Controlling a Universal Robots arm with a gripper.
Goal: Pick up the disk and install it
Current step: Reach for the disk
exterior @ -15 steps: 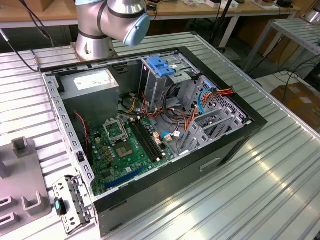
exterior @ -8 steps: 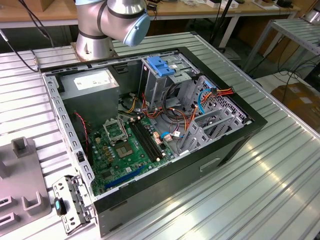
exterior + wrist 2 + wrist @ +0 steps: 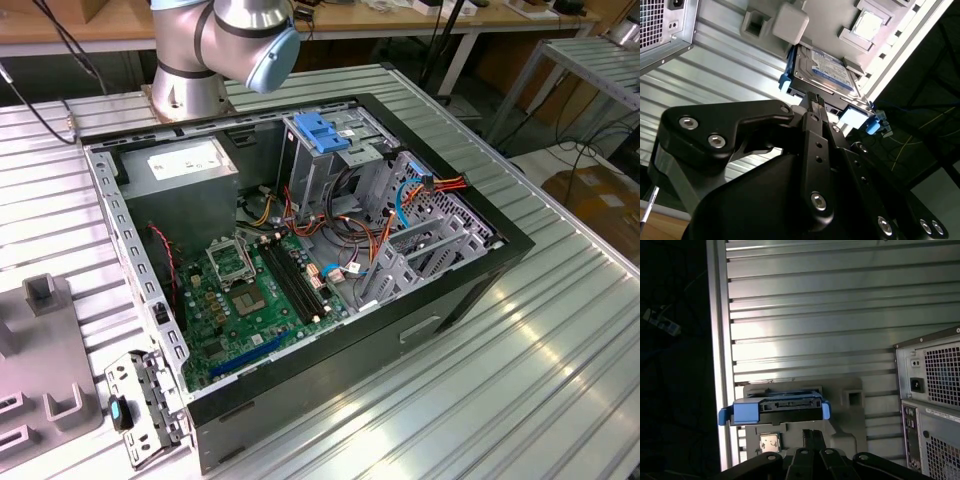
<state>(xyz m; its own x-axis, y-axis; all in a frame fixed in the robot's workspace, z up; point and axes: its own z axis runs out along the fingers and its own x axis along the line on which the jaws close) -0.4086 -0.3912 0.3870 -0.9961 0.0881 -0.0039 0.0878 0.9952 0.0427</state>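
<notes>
The tool [image 3: 813, 98], narrow and seemingly holding nothing, hovers just beside the disk [image 3: 827, 70] on its grey holder [image 3: 45, 345], at the exterior view's eight o'clock from the computer case [image 3: 300, 385].

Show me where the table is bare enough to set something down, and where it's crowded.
Bare: the wide table strip on the exterior view's right of the case, and the strip on its left beyond the fixture. Crowded: inside the case, and the fixture holding the disk.
</notes>
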